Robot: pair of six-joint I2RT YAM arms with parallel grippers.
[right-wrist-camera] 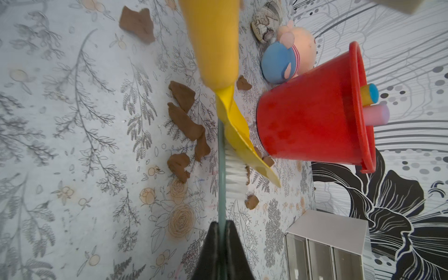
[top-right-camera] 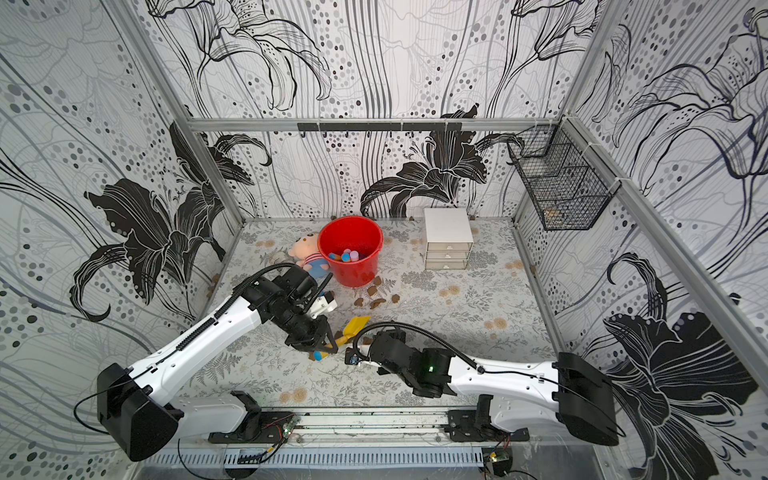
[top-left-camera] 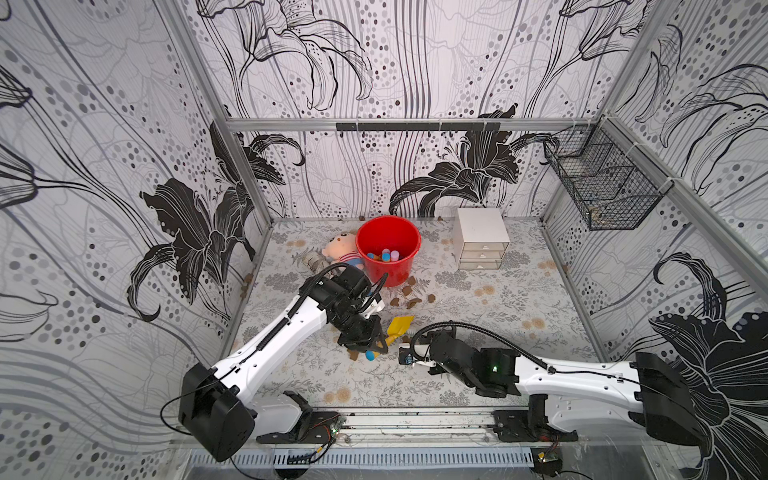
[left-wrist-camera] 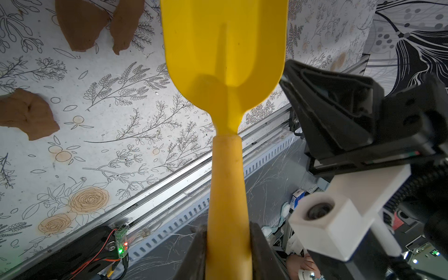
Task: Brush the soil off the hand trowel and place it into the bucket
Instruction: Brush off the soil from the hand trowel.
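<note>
**Hand trowel** (left-wrist-camera: 225, 48): yellow plastic, held clear of the table (top-left-camera: 498, 316) over its middle, a little toward the near edge. In the left wrist view the blade face is seen bare of soil.

**Left gripper** (left-wrist-camera: 228, 254): fingers pinched on the trowel's handle, one on each side.

**Right gripper** (right-wrist-camera: 221, 242): fingers pressed together on the thin handle of a brush (right-wrist-camera: 234, 169). Its white bristles are laid against the blade's edge, and a small brown clump is seen beside them.

**Soil** (top-left-camera: 409, 297): brown clumps scattered on the table between the trowel and the bucket, with more near the left gripper.

**Bucket** (top-left-camera: 386, 276): red, upright, set by the middle of the far edge. Coloured pieces (top-left-camera: 386, 255) are already held inside.

**Other items:** a plush toy (top-left-camera: 343, 249) is touching the bucket. A white drawer box (top-left-camera: 482, 241) is set by the far edge toward the right corner.

**Stage, as judged:** brushing is under way and placing is not yet done.

**Hazards, as judged:**
- The smooth, tapering handle could be twisted or slid in the pinch if the brush is pressed hard.
- The thin brush handle could be levered out of its grip in the same way.
- Soil hidden on the blade's far side could be carried into the bucket.
- The rim could be struck by the blade on a low approach, and the light bucket tipped or pushed into the toy.
</note>
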